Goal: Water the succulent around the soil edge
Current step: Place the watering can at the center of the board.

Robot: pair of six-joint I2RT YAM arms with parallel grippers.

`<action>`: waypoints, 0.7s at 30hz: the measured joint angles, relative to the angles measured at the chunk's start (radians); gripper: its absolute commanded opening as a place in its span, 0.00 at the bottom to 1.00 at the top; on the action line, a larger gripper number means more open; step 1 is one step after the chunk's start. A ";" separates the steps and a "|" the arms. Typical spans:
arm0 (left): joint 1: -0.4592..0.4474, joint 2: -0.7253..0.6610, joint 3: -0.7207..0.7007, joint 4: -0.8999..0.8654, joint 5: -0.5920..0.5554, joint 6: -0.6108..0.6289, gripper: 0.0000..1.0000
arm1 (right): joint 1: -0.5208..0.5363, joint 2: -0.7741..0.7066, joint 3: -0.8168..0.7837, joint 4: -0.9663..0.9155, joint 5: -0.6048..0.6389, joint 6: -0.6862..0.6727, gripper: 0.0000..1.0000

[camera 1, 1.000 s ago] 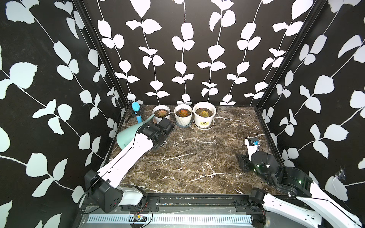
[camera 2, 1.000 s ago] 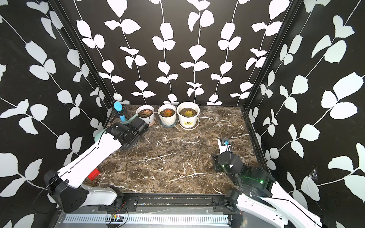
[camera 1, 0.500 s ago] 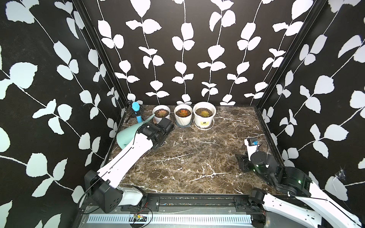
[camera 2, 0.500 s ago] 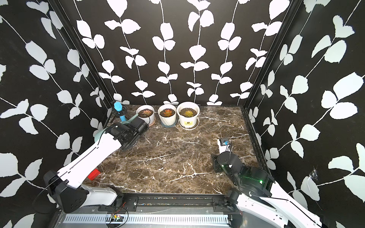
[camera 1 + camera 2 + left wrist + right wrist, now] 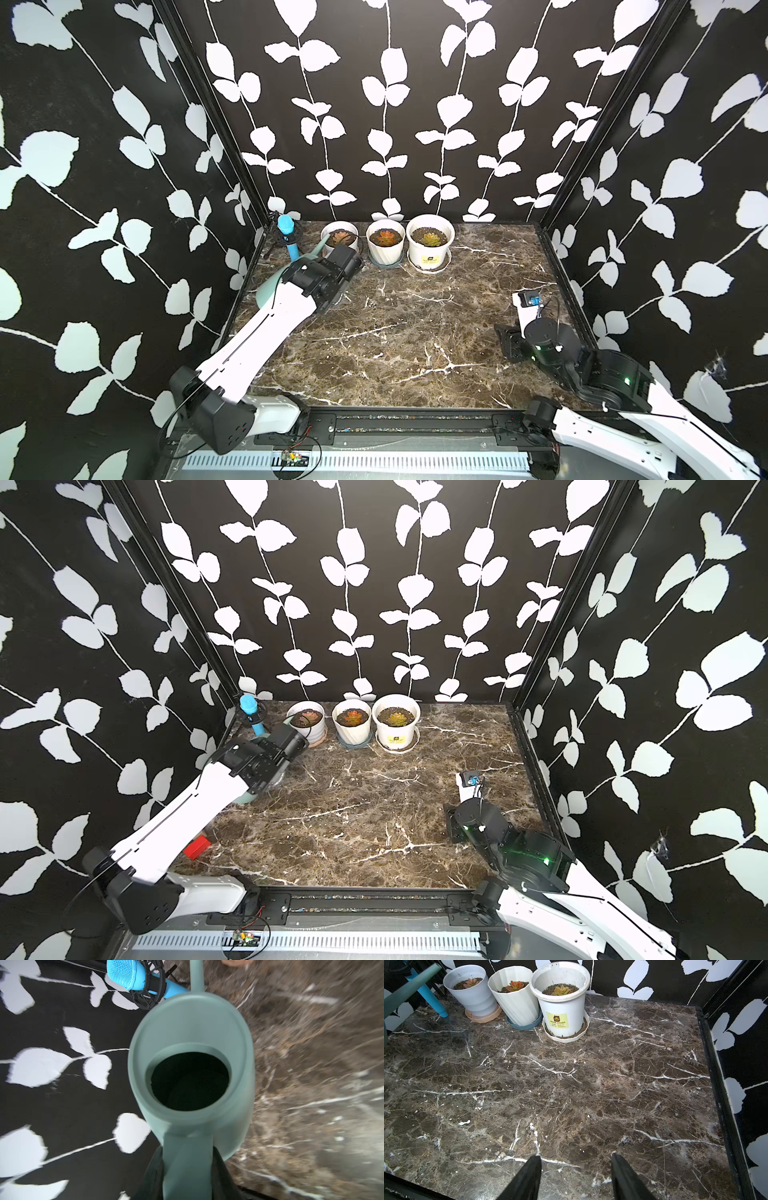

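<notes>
In both top views the left arm [image 5: 266, 328] reaches to the back left corner of the table [image 5: 415, 324], and its wrist hides most of the teal can [image 5: 268, 291]. The can's spout [image 5: 321, 248] slants up toward the left pot [image 5: 356, 237], with its tip at that pot's rim. The succulent [image 5: 341, 237] sits in the middle of the soil there. The mid pot [image 5: 386, 251] and the right pot [image 5: 428, 249] stand beside it in a row along the back wall. A blue mic [image 5: 286, 226] stands in the corner just behind the can, and a top view shows a red block [image 5: 197, 848] on the table under the left arm. The right arm [image 5: 582, 365] lies low at the near right, well apart from the pots. In the left wrist view the left gripper [image 5: 188, 1167] is clamped tight on the can's handle [image 5: 187, 1184], with a black finger [image 5: 152, 1174] on either side. The can's fill hole is too dark to show any water, and the table beside it is blurred. In the right wrist view the right gripper [image 5: 576, 1176] hangs over bare table with its jaws partly apart and nothing between them. Each pot stands on its own saucer. The spout's tip is near the left pot's rim, on the side away from the other pots, but I cannot tell whether it reaches over the soil.
</notes>
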 measured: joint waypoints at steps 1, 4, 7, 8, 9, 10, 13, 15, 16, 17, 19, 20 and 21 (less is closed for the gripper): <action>0.000 -0.025 -0.008 0.019 0.029 -0.024 0.00 | 0.000 0.004 0.000 0.000 0.000 0.000 0.56; 0.000 -0.113 -0.055 0.084 0.106 -0.083 0.00 | 0.000 0.012 0.000 0.000 0.000 0.000 0.56; 0.000 -0.216 -0.127 0.160 0.186 -0.133 0.00 | 0.000 0.015 0.000 -0.001 0.000 0.000 0.57; 0.000 -0.251 -0.153 0.187 0.210 -0.150 0.00 | 0.000 0.016 0.000 -0.002 -0.001 0.000 0.57; 0.000 -0.283 -0.177 0.212 0.234 -0.163 0.00 | 0.000 0.018 0.000 -0.003 -0.002 0.001 0.57; 0.000 -0.317 -0.202 0.238 0.259 -0.177 0.00 | 0.000 0.019 0.000 -0.005 -0.003 0.003 0.57; -0.002 -0.410 -0.272 0.317 0.335 -0.212 0.00 | 0.000 0.021 0.000 -0.007 -0.006 0.013 0.59; -0.013 -0.454 -0.313 0.365 0.368 -0.233 0.00 | 0.000 0.021 0.000 -0.006 -0.008 0.025 0.60; -0.023 -0.472 -0.335 0.389 0.385 -0.243 0.00 | 0.000 0.019 -0.004 -0.001 -0.007 0.030 0.60; -0.034 -0.486 -0.357 0.415 0.400 -0.254 0.00 | 0.000 0.016 -0.013 0.009 -0.008 0.033 0.60; -0.057 -0.504 -0.405 0.469 0.426 -0.273 0.00 | 0.000 0.011 -0.042 0.028 -0.007 0.044 0.61; -0.068 -0.509 -0.430 0.494 0.437 -0.285 0.00 | 0.000 0.011 -0.060 0.035 -0.008 0.049 0.61; -0.076 -0.510 -0.452 0.518 0.444 -0.293 0.00 | 0.000 0.011 -0.076 0.043 -0.008 0.053 0.61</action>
